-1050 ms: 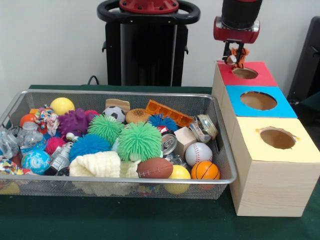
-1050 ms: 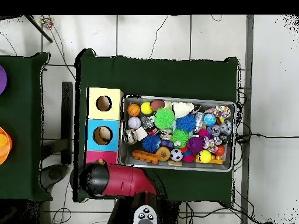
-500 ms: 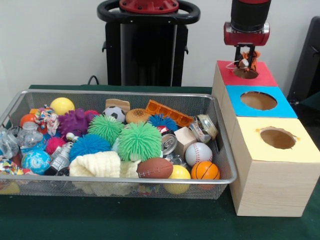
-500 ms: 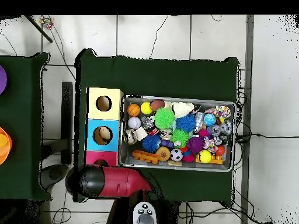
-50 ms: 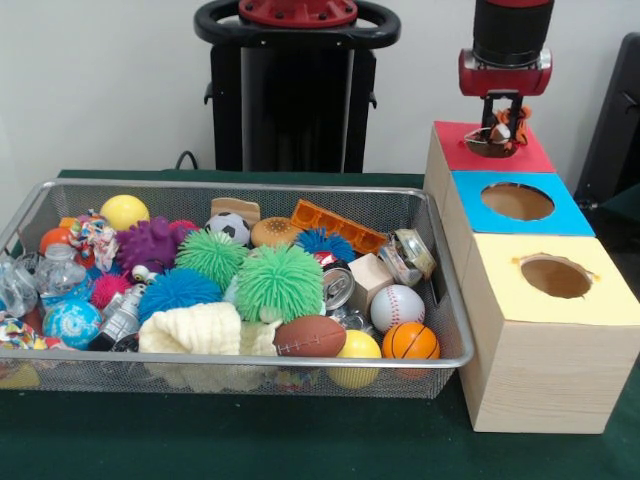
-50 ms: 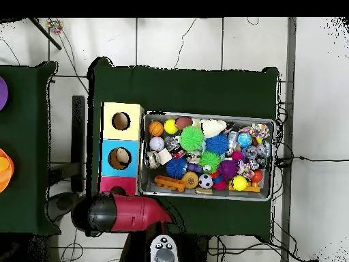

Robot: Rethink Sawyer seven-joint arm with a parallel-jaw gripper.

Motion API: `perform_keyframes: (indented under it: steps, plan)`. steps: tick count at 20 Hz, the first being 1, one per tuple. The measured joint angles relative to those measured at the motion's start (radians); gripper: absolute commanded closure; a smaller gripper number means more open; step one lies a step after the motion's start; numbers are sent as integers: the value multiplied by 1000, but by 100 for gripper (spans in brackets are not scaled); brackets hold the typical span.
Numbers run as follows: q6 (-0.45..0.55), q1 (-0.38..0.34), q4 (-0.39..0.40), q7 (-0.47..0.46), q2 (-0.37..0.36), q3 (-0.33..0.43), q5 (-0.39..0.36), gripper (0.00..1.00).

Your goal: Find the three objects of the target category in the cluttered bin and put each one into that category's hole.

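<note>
My gripper (image 5: pixel 503 128) hangs over the red box (image 5: pixel 532 158) at the far right, shut on a small orange, white and black toy (image 5: pixel 510 121). The toy dangles just above the right side of the red box's round hole (image 5: pixel 487 149). In the overhead view the red arm (image 6: pixel 133 211) covers the gripper and part of the red box (image 6: pixel 109 183). The wire bin (image 5: pixel 240 360) holds several balls, spiky pom toys, cans and other clutter.
A blue box (image 5: pixel 562 216) and a yellow box (image 5: pixel 605 300), each with a round hole, stand in a row in front of the red one, right of the bin. In the overhead view the bin (image 6: pixel 208 116) lies right of the boxes.
The gripper has moved rightward across the red box with the toy still in it, from the hole's left edge to its right side. The bin's contents have not moved.
</note>
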Motion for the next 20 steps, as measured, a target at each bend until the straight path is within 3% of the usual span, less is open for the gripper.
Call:
perform_keyframes:
  steps: [5,12,20]
  plan:
    - [-27,32,-3,0,0,-21,-25,100]
    - [-32,147,-47,0,5,-121,-75,100]
    - [-32,213,-84,0,22,-190,-96,100]
